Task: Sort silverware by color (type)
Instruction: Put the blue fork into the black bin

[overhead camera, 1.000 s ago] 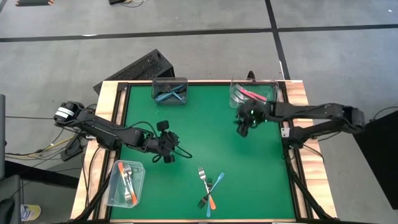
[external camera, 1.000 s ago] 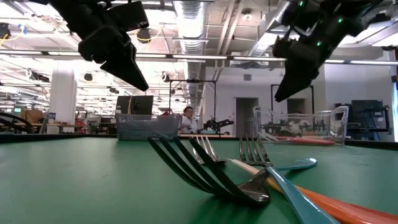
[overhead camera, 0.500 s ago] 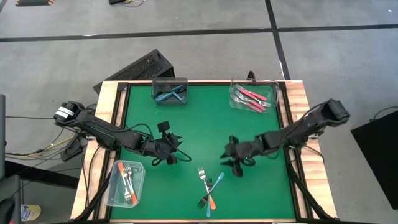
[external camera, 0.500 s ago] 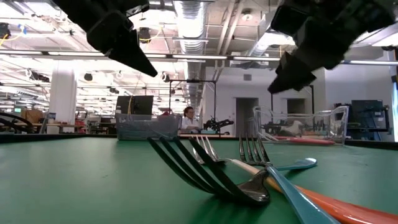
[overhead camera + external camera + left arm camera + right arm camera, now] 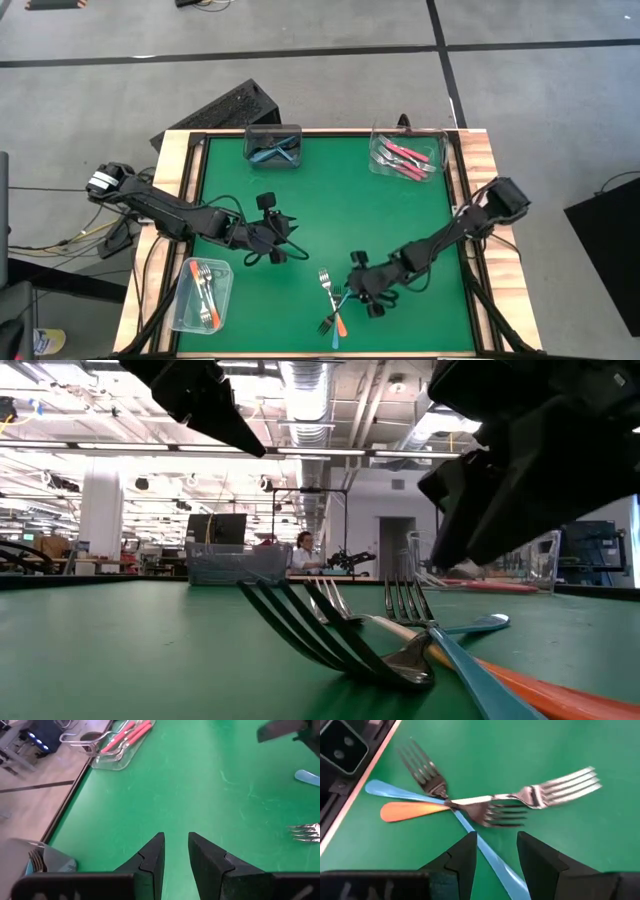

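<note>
Right gripper [image 5: 494, 851], jaws apart and empty, above three crossed metal-tined forks [image 5: 470, 807] with two blue handles and one orange handle. Left gripper [image 5: 175, 851] narrowly parted, empty, over green table mat [image 5: 200, 795].

Place: large open-plan robotics lab.
Evidence: exposed silver ceiling ducts [image 5: 310, 385], strip lights, distant equipment benches [image 5: 345, 560], grey carpet-tile floor [image 5: 100, 110].

green table mat [image 5: 330, 215], three clear containers, person [image 5: 301, 550] in background

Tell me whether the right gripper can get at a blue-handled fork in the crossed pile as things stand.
Probably yes. The right gripper hangs open right beside the pile, and in the right wrist view a blue-handled fork runs bare between its fingers. Farther along, the orange-handled fork and another fork cross it, so they may shift.
</note>
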You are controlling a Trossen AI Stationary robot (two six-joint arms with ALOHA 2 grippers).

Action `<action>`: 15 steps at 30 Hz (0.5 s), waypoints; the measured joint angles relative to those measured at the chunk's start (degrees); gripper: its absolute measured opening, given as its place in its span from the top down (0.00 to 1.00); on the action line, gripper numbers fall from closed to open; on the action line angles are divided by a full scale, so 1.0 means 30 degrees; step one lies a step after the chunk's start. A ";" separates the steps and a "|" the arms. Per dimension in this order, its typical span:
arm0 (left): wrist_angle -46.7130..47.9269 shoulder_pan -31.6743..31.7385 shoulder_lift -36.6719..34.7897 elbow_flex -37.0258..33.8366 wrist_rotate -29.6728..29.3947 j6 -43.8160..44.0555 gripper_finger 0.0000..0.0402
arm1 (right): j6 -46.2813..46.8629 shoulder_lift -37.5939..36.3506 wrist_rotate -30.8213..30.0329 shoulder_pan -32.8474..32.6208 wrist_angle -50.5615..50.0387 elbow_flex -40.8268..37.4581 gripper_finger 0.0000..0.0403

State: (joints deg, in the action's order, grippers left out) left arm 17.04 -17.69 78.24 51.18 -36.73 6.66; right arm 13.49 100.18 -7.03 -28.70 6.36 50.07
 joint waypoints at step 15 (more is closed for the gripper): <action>0.0168 0.0000 -0.0007 0.0007 0.0041 0.0031 0.81 | -0.2842 0.4117 0.2701 0.0387 -0.3108 0.3992 0.66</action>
State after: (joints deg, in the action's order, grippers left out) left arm 17.54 -17.69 78.22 51.20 -36.60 6.75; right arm 4.96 112.53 1.07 -27.54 -2.96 62.04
